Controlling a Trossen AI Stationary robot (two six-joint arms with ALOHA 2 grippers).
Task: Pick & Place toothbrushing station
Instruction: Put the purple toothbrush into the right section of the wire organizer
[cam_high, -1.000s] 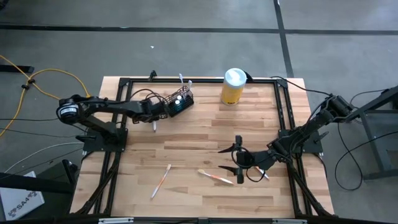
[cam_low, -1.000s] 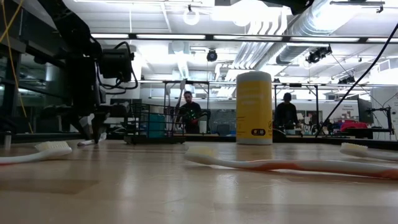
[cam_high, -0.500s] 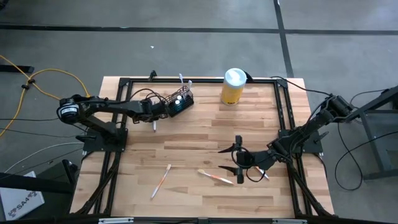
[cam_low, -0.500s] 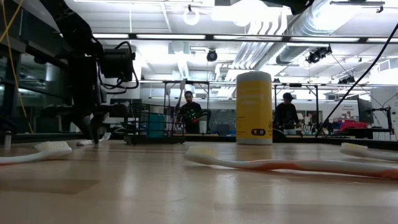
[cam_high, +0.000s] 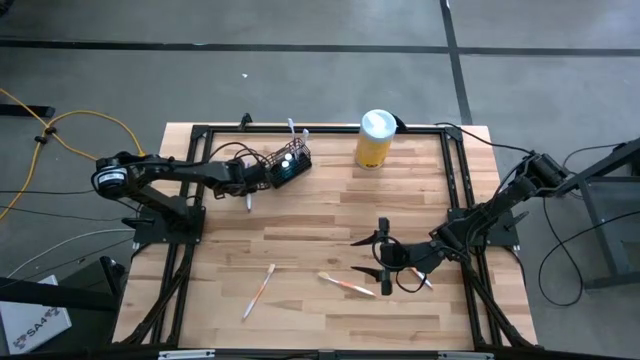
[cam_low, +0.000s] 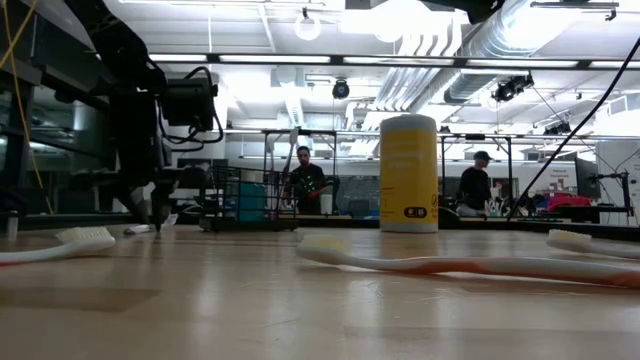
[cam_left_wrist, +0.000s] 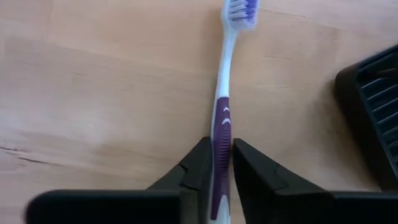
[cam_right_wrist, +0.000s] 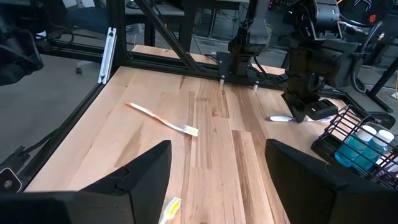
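Note:
The toothbrushing station (cam_high: 287, 162) is a small black wire-mesh holder at the table's far left, standing on its base with brushes in it; it also shows in the right wrist view (cam_right_wrist: 357, 146). A purple and white toothbrush (cam_left_wrist: 222, 118) lies flat on the table just left of the station (cam_left_wrist: 373, 106). My left gripper (cam_left_wrist: 222, 163) points down over that brush's handle, shut on it. My right gripper (cam_high: 380, 255) hangs open above the table's near right part, with nothing between its fingers (cam_right_wrist: 146, 171). My left gripper pinches the purple grip part of the toothbrush's handle (cam_left_wrist: 222, 134) between its two fingers, one on each long side. The fingers come from above, pointing steeply down, and lie across the brush. The brush rests flat on the table, with its bristle head (cam_left_wrist: 239, 9) away from the fingers.
A yellow canister with a white lid (cam_high: 375, 139) stands at the far edge, right of the station. An orange toothbrush (cam_high: 347, 285), a white and yellow one (cam_high: 258, 291) and another (cam_high: 422, 280) lie near the front. Black frame rails border the table.
My left gripper has stayed over the purple toothbrush. In the low view its fingers stand slightly lower than a second ago, and the brush end that showed between them then now lies low on the table.

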